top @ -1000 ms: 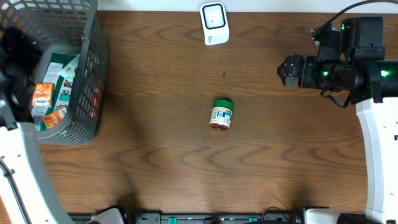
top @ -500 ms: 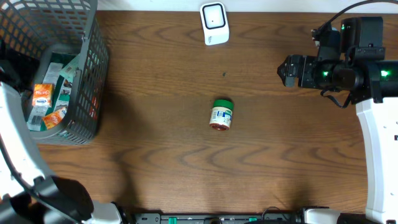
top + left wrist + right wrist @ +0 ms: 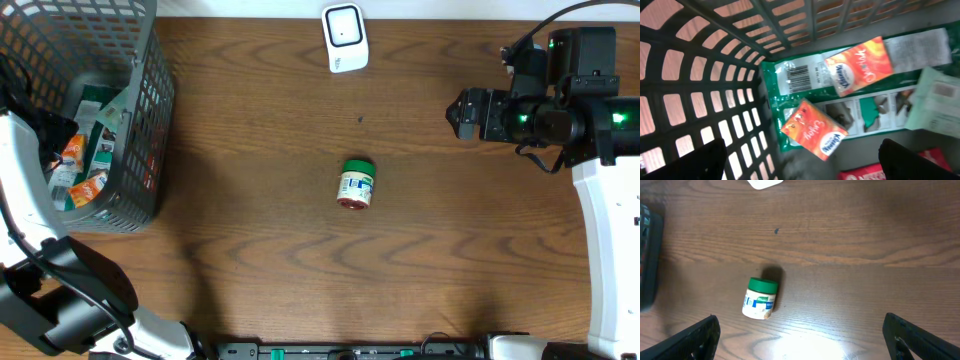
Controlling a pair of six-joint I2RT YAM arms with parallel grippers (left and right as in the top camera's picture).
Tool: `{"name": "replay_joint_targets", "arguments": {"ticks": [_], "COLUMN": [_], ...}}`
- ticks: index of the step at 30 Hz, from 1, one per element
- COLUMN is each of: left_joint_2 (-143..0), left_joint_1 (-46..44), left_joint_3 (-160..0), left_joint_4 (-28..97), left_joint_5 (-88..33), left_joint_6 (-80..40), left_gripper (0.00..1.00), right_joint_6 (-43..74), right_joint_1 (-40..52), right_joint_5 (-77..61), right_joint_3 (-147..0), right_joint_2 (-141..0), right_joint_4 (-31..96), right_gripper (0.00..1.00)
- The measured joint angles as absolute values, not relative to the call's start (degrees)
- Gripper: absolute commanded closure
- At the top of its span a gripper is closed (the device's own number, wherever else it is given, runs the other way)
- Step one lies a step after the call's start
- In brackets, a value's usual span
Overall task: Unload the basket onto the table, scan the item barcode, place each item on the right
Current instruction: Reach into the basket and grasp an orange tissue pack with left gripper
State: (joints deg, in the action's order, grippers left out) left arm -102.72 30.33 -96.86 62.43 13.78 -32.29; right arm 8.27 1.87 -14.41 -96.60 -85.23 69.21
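On the left, your left gripper (image 3: pixel 807 162) hangs inside the grey basket (image 3: pixel 150 120). Its two fingers stand wide apart, and they hold nothing and touch nothing. Under it you see two orange packets (image 3: pixel 812 131) lying on a green packet (image 3: pixel 771 80) with its barcode facing up.

Near the middle of the table (image 3: pixel 250 230) the jar (image 3: pixel 356 184) lies on its side. Its green lid points to the far edge, and it is well apart from both grippers. The white scanner (image 3: pixel 345 37) sits at the far edge, almost straight behind the jar.

On the right, your right gripper (image 3: pixel 805 340) hovers above the bare wood. Its fingers are also wide apart and empty, and the jar is in its camera view, well apart from the fingers.
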Motion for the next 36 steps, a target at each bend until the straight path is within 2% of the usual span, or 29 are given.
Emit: {"name": "replay_joint_targets", "arguments": {"ticks": [20, 36], "left_joint_2": [-104.86, -106.78], "left_joint_1": [30.33, 30.33], "left_joint_3": [-93.06, -86.98], "left_joint_4": [62.35, 55.07], "left_joint_5": [15.09, 15.0], "left_joint_6": [-26.48, -25.63], "left_gripper": [0.03, 0.03], "right_joint_6": [8.27, 8.27], "right_joint_1": [1.87, 1.87], "right_joint_5": [-14.39, -14.41], "right_joint_3": [-96.6, -96.6], "right_joint_2": [-85.23, -85.23], "right_joint_4": [69.21, 69.21], "right_gripper": [0.01, 0.01]}}
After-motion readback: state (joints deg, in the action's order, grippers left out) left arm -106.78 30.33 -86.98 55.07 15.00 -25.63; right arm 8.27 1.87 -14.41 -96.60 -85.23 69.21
